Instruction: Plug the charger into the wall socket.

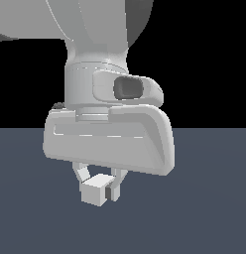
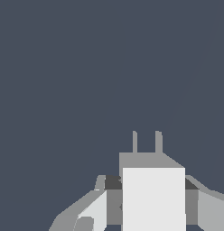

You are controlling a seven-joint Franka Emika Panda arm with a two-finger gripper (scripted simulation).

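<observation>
- Slate-blue table (image 1: pixel 209 208) fills the foreground under a black backdrop, with no wall socket showing in either view.
- Nearest in the exterior view, the charger (image 1: pixel 94 191) sits clamped in the end effector (image 1: pixel 98 187), apparently clear of the table.
- Its two prongs (image 2: pixel 147 142) point forward in the wrist view.
- Judged step: carrying the charger. The next move calls for finding the socket and lining up the prongs with its holes.

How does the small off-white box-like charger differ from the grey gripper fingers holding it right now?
The charger is a bright off-white box; the fingers are darker grey, slim bars. The charger carries two thin prongs; the fingers carry none. Both are plain and unmarked.
</observation>
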